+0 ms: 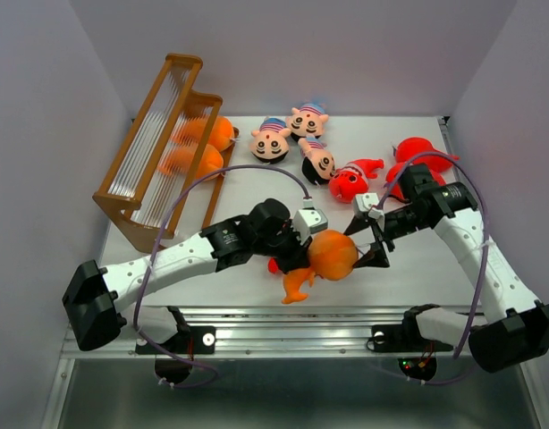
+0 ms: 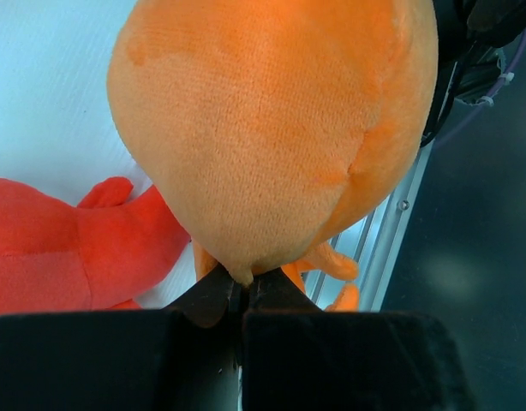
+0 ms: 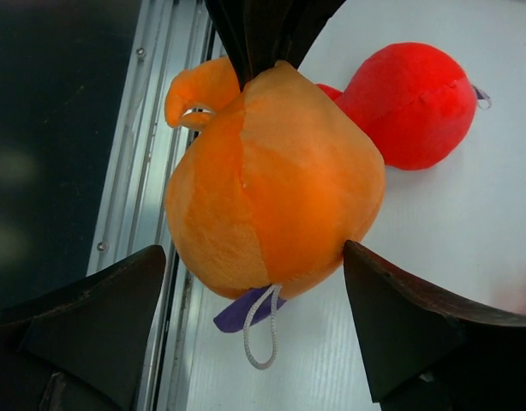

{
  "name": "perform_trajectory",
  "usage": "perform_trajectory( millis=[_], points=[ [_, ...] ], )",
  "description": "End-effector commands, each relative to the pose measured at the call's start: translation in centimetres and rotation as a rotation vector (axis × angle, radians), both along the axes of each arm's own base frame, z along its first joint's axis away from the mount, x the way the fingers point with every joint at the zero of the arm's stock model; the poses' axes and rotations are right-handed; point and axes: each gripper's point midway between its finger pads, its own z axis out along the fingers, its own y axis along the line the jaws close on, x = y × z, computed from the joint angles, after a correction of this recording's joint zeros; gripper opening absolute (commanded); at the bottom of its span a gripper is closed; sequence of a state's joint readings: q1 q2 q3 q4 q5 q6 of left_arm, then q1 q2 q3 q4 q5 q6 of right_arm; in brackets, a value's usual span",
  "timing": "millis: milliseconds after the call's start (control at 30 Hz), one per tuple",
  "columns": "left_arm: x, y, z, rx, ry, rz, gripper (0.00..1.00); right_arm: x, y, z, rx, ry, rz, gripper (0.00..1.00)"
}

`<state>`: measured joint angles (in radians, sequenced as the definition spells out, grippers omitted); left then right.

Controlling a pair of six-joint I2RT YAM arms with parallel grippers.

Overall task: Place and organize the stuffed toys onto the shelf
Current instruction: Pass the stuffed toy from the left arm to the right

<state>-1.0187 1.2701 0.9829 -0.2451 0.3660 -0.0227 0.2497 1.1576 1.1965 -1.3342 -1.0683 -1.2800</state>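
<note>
- Orange stuffed toy (image 1: 332,255) at 6 o'clock edge of tabletop (image 1: 418,268); left hand (image 2: 240,295) pinched tight on a fold of its fabric.
- Right hand (image 3: 256,257) wide, one finger either side of that toy; contact unclear.
- Red toy (image 2: 49,257) on tabletop just beside it.
- Shelf (image 1: 158,143) at 10 o'clock, two orange toys (image 1: 212,134) on it.
- Doll heads (image 1: 271,140) at 12 o'clock.

Three round orange toys (image 1: 333,255), three capped doll heads (image 1: 270,141), at least three red toys (image 1: 349,185), one shelf (image 1: 185,61).
</note>
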Motion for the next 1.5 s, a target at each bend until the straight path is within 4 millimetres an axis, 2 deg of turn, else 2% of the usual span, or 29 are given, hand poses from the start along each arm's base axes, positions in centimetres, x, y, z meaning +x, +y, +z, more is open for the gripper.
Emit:
perform_trajectory(
  millis=[0,133,167,267,300,367,400,433,467,533,567,600,700,733,767,800,867,900,933,967,1067,1100,1133,1267,1300,1333,1433,1467],
  points=[
    [0.7,-1.7,3.9,-0.125,-0.066,-0.028,0.00,-1.1,0.6,-0.8,-0.021,0.054,0.027,0.84],
    [0.7,-2.0,4.3,-0.155,-0.063,-0.018,0.00,-1.1,1.5,-2.0,-0.037,0.058,0.042,0.63],
    [0.7,-2.0,4.3,-0.161,-0.056,-0.010,0.00,-1.3,1.5,-2.6,-0.057,0.085,0.027,0.54],
    [0.7,-2.1,5.0,-0.197,-0.061,0.001,0.00,-1.1,2.0,-3.4,-0.078,0.089,0.019,0.40],
    [0.9,-2.0,5.4,-0.217,-0.068,0.017,0.00,-0.9,2.1,-3.2,-0.074,0.087,0.013,0.30],
    [1.2,-1.7,5.7,-0.233,-0.074,0.045,0.00,-0.7,2.1,-2.9,-0.076,0.104,-0.002,0.21],
    [1.2,-1.6,6.7,-0.267,-0.082,0.062,0.00,-0.4,2.3,-2.5,-0.074,0.107,-0.008,0.07],
    [1.6,-1.2,6.7,-0.271,-0.090,0.093,0.00,-0.2,2.4,-2.3,-0.074,0.121,-0.022,0.01],
    [1.8,-0.9,7.1,-0.284,-0.097,0.116,0.03,-0.1,2.5,-2.1,-0.073,0.131,-0.030,0.01],
    [2.5,0.2,8.7,-0.322,-0.124,0.190,0.19,0.4,3.0,-1.3,-0.052,0.170,-0.074,0.01],
    [2.7,0.6,9.4,-0.336,-0.134,0.211,0.28,0.8,3.2,-0.9,-0.043,0.189,-0.098,0.01],
    [2.8,1.3,10.8,-0.366,-0.158,0.238,0.47,1.2,3.5,-0.5,-0.034,0.210,-0.128,0.01],
    [4.3,3.6,14.3,-0.405,-0.237,0.365,0.70,3.1,4.5,1.7,0.009,0.238,-0.215,0.01],
    [5.0,5.4,16.2,-0.425,-0.282,0.451,0.74,4.3,5.0,2.5,0.036,0.218,-0.237,0.01],
    [5.3,6.4,17.2,-0.435,-0.303,0.495,0.79,4.9,5.2,3.1,0.045,0.249,-0.283,0.01],
    [5.8,8.5,18.9,-0.454,-0.340,0.580,0.87,6.0,5.7,4.0,0.079,0.220,-0.304,0.01],
    [5.9,10.5,20.7,-0.478,-0.384,0.636,0.94,7.5,6.2,4.3,0.096,0.258,-0.365,0.01],
    [5.8,12.1,22.2,-0.499,-0.412,0.681,0.99,8.4,6.6,4.6,0.112,0.249,-0.374,0.01],
    [5.7,13.0,22.9,-0.509,-0.427,0.702,0.99,9.0,6.9,4.7,0.118,0.259,-0.383,0.01],
    [5.7,13.7,23.5,-0.513,-0.441,0.720,0.99,9.8,7.3,3.8,0.102,0.304,-0.399,0.01],
    [5.4,16.1,25.1,-0.529,-0.473,0.779,0.99,11.6,8.5,4.5,0.131,0.316,-0.419,0.01],
    [5.2,16.9,25.5,-0.541,-0.477,0.799,0.99,13.3,8.8,4.4,0.141,0.293,-0.456,0.01],
    [5.1,17.4,25.9,-0.556,-0.480,0.814,0.99,13.4,9.6,4.4,0.142,0.300,-0.460,0.01],
    [4.5,19.0,26.8,-0.613,-0.485,0.848,0.99,17.0,11.6,4.0,0.135,0.252,-0.564,0.01],
    [4.3,19.4,27.2,-0.626,-0.485,0.855,0.99,17.3,13.1,3.1,0.123,0.252,-0.561,0.00],
    [4.3,19.6,27.3,-0.632,-0.486,0.862,0.99,17.8,13.9,3.4,0.128,0.237,-0.566,0.00],
    [4.1,20.0,27.7,-0.651,-0.482,0.873,0.99,18.4,17.0,2.6,0.113,0.204,-0.593,0.01],
    [4.1,20.0,27.7,-0.652,-0.480,0.873,0.99,19.0,18.0,1.7,0.101,0.206,-0.601,0.01]
  ],
)
